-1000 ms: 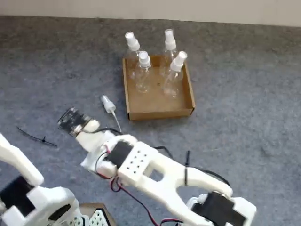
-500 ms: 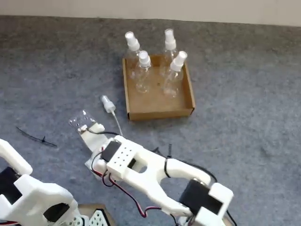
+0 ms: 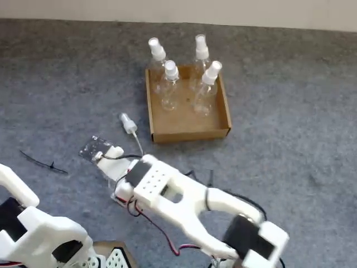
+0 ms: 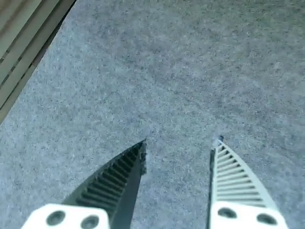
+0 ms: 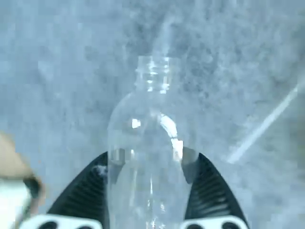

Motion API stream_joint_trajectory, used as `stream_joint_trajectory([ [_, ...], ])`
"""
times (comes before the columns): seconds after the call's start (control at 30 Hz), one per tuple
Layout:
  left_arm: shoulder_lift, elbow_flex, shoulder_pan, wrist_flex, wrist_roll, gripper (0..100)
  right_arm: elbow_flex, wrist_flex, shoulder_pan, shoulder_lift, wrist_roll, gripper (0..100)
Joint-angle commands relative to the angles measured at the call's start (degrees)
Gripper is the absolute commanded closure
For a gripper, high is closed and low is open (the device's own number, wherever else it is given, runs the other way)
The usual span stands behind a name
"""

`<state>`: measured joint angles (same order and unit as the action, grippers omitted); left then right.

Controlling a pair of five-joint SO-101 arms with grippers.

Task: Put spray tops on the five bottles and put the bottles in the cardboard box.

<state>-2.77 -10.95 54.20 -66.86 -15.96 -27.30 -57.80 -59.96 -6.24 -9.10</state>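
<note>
High view: grey carpet [image 3: 290, 111] under cardboard box [image 3: 189, 135], pale wall [image 3: 223, 10] behind.

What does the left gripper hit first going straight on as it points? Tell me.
The left gripper, jaws open and holding nothing, points at the bare grey carpet; it would probably meet that carpet first. Nothing else lies in its line, though depth is unclear.
</note>
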Motion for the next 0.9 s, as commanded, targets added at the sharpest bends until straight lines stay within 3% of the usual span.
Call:
stream_joint_trajectory([
  [0.0, 1.01, -0.66, -2.86, -0.97, -0.35, 80, 3.47, -11.12, 6.11, -11.56, -3.60, 97.6],
  [0.2, 1.01, -0.92, -10.51, -9.49, 0.00, 80, 8.13, -28.97, 20.70, -26.51, -7.21, 97.6],
  [0.37, 1.01, -0.75, -20.62, -15.74, 3.60, 80, 11.03, -33.27, 42.15, -33.36, -15.82, 97.6],
  [0.5, 0.75, -0.48, -28.44, -16.26, 9.14, 80, 7.34, -28.00, 58.77, -33.80, -20.31, 97.6],
  [0.63, 0.40, 0.66, -36.70, -16.18, 12.22, 80, -3.03, -13.67, 71.96, -33.80, -22.86, 97.6],
  [0.77, 0.31, 2.15, -42.24, -14.07, 16.35, 80, -16.31, 2.95, 77.58, -33.63, -22.86, 97.6],
  [0.87, 0.31, 5.93, -44.88, -9.05, 19.87, 80, -23.34, 8.75, 79.69, -30.73, -22.86, 97.6],
])
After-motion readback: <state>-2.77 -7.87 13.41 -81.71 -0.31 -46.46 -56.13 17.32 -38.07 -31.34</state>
